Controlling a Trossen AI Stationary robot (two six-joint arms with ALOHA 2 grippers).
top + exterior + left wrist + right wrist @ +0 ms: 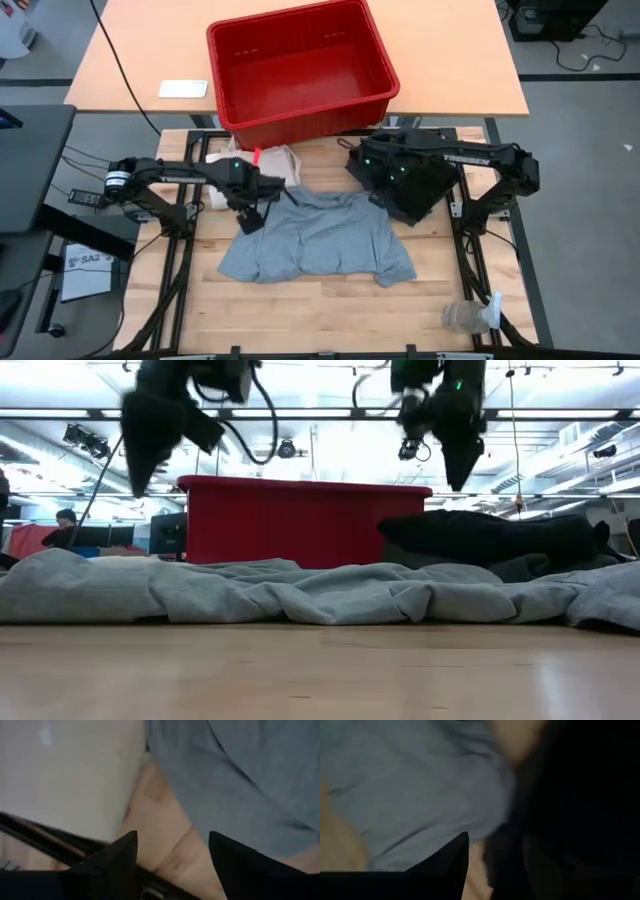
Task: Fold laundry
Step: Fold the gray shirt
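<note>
At the centre of the wooden table (330,300), a light grey T-shirt (320,240) lies spread flat. The left gripper (252,218) hovers over its left shoulder, jaws parted and empty; the right gripper (385,190), jaws also parted, hangs above a black garment (420,185) beside it.

We could read only "SA2" on a white sheet (85,268) lying on the floor left of the bench (330,300) and "TROSSEN" on the right arm; no other lettering was legible.
</note>
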